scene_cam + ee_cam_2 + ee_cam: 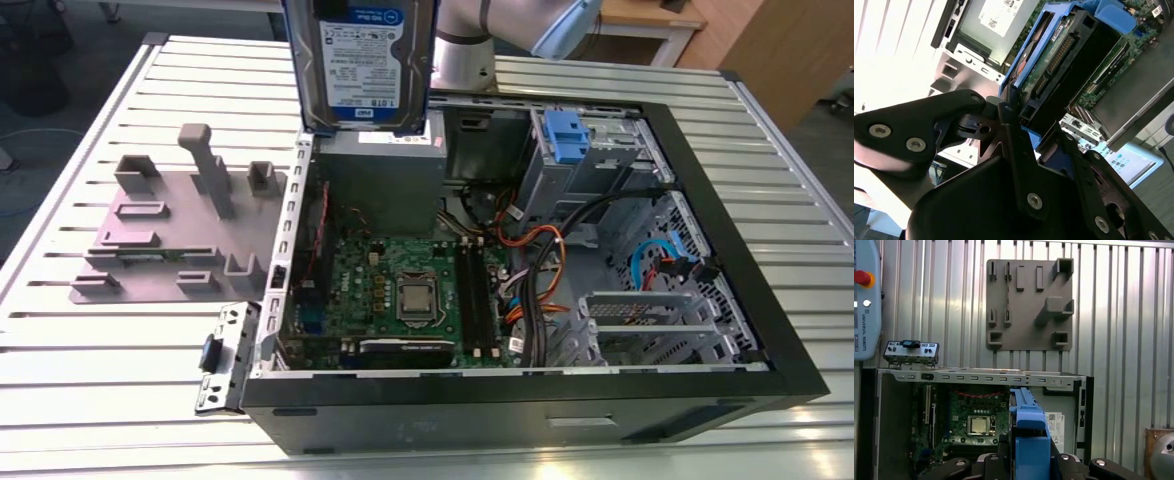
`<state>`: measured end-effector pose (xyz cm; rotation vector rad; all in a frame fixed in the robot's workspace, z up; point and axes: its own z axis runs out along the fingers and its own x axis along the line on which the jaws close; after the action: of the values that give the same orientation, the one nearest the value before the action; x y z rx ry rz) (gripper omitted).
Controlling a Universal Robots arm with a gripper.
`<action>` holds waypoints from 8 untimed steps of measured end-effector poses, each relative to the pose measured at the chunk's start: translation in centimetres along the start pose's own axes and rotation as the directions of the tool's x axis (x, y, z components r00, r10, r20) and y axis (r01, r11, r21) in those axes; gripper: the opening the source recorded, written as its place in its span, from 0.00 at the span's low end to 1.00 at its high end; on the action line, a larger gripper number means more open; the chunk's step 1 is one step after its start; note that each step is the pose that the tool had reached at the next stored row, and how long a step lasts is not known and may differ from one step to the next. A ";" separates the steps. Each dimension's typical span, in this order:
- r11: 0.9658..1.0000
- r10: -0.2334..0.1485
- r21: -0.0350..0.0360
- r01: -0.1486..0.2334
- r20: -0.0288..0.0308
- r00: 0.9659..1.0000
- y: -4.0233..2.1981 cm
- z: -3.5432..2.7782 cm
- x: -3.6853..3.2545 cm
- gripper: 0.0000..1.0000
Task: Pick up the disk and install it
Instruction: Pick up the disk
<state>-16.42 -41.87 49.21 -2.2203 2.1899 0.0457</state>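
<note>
The flat silver metal disk (360,60) wears a smooth white-and-blue paper label. Its frame (1030,440) is smooth blue plastic. The black gripper (1036,130) looks matt, with small shiny metal screws. The ribbed silver metal table (80,350) gleams. The grey plastic stand with posts (174,240) looks dull and smooth.

Disk (363,60): silver drive, white-and-blue label, blue frame. Stands upright, aloft over open case (534,412).
</note>
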 end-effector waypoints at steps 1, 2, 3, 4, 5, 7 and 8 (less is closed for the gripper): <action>1.000 0.000 0.000 0.000 0.000 1.000 0.00 0.00 0.03 0.36; 1.000 0.000 0.000 0.000 0.000 1.000 0.00 0.00 0.05 0.36; 1.000 0.000 0.000 0.000 0.000 1.000 0.00 0.00 0.07 0.36; 1.000 0.000 0.000 0.000 0.000 1.000 0.00 0.00 0.09 0.36; 1.000 0.000 0.000 0.000 0.000 1.000 0.00 0.00 0.12 0.36; 1.000 0.000 0.000 0.000 0.000 1.000 0.00 -0.01 0.16 0.36; 1.000 0.000 0.000 0.000 0.000 1.000 0.00 -0.01 0.18 0.36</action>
<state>-16.42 -42.05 49.21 -2.2203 2.1900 0.0457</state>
